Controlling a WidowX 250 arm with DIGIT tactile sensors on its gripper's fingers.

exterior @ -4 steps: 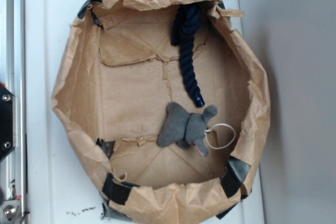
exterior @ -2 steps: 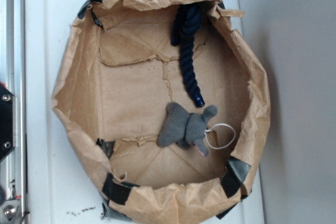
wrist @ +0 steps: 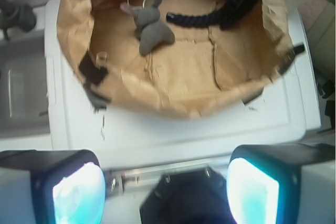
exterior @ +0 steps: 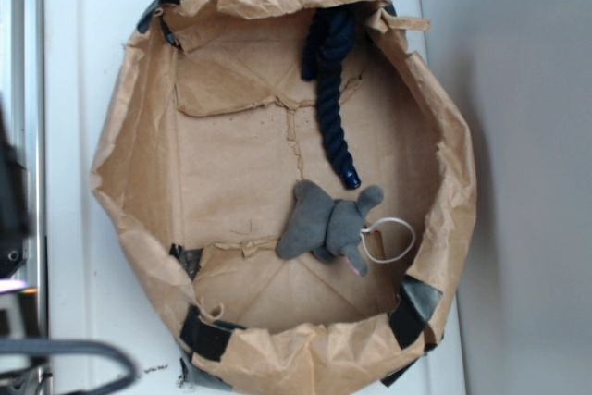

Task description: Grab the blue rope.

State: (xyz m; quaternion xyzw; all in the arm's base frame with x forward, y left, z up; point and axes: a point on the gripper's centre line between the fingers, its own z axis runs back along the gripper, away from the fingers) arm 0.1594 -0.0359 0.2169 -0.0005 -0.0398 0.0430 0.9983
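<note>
Exterior view: a blurred dark arm point(exterior: 14, 201) now intrudes at the left edge, where only the mount showed before; the blue rope point(exterior: 331, 99) lies unmoved in the paper basin point(exterior: 139, 136), far from it.

Wrist view: the gripper point(wrist: 165, 192) is spread wide, the rope well ahead beside the grey elephant point(wrist: 149, 24).

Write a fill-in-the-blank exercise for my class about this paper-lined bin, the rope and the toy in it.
1. The blue rope lies inside a bin lined with brown ____.
2. The toy beside the rope's capped end is a grey plush ____.
3. A thin white ____ lies at the toy's head.
4. In the wrist view the gripper is outside the bin, and its jaws stand ____.

Missing words: paper; elephant; loop; open
</note>
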